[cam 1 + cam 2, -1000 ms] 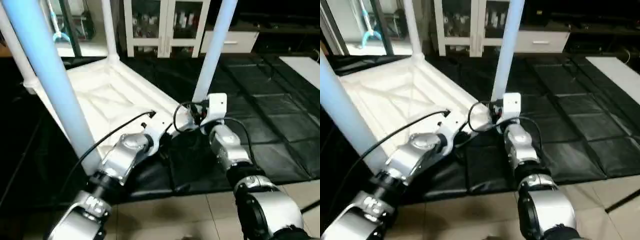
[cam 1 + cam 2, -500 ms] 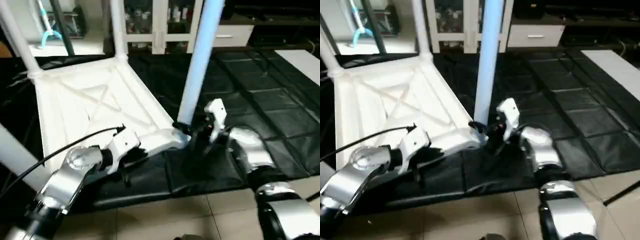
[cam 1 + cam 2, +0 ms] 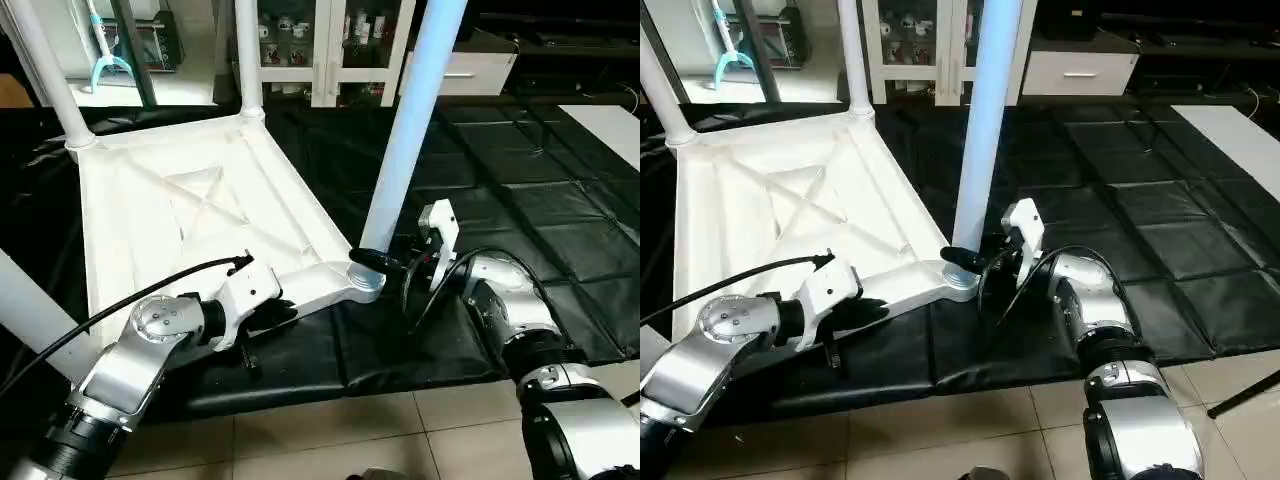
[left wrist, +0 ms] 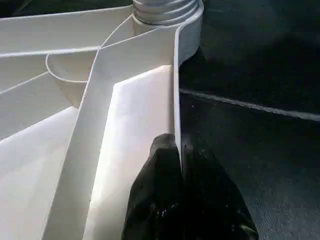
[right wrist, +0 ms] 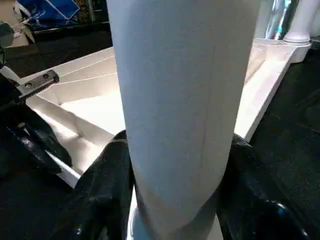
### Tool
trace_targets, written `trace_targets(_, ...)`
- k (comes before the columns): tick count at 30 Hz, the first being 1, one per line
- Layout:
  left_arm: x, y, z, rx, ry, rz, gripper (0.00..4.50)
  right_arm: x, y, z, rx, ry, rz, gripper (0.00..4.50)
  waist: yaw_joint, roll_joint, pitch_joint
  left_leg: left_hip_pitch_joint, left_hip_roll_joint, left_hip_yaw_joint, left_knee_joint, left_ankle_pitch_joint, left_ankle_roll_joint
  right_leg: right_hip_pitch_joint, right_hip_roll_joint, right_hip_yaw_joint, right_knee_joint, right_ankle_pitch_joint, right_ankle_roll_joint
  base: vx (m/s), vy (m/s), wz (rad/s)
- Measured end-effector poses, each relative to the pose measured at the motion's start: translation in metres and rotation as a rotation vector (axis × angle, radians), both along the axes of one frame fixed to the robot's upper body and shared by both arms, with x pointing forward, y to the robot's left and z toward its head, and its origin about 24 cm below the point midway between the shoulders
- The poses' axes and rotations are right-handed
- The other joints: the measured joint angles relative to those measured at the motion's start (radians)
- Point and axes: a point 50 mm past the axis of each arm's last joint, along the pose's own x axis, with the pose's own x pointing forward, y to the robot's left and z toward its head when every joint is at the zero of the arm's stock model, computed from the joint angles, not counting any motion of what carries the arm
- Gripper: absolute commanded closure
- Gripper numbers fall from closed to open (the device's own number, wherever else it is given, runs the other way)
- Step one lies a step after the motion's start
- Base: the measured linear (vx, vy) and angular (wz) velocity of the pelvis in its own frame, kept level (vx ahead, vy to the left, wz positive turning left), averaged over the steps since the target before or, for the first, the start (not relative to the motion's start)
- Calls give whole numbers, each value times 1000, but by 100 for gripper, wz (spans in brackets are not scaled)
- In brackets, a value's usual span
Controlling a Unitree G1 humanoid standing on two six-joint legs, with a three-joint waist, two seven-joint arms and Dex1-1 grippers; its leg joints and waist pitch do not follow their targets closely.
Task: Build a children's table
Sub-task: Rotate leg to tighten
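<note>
Table top (image 3: 180,220): lay upside down on black floor mats (image 3: 520,200), legs upright. Left claw (image 4: 179,165) pinched its near rim. Right claw (image 5: 172,190) clasped the near-right leg (image 3: 405,150) at its socket.

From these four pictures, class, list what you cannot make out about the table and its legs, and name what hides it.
- Leg tops: the near-right leg and far legs are cut off by the head views' top edge.
- Near-left corner socket: hidden behind the left arm and the picture edge.
- Socket thread: cut by the left wrist view's top edge.
- Right pincer: the leg hides whether its fingers press the leg.
</note>
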Motion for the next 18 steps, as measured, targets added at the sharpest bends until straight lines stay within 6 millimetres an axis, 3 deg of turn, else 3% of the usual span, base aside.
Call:
trace_targets(7,15,-16,-2,-6,8,96,450,10,13,-5,-5,4,-274,261,-4,1,-1,2,0,-1,0,0,0,2,0,0,1,0,1,0,0,0)
trace_targets(11,40,-56,-5,-38,53,233,450,25,21,-7,-19,47,-650,262,6,4,-3,5,-2,-1,3,0,-1,3,0,1,0,-1,2,0,0,0)
trace_targets(14,49,-81,-7,-53,86,273,450,30,28,-8,-46,73,-808,262,14,7,-6,6,-2,-1,3,0,0,7,-1,2,-1,-2,3,0,0,0)
trace_targets(18,53,-88,-8,-45,100,272,450,31,28,-9,-35,98,-864,263,18,8,-7,12,-2,-3,0,0,0,19,-1,-1,-8,-2,5,0,0,0)
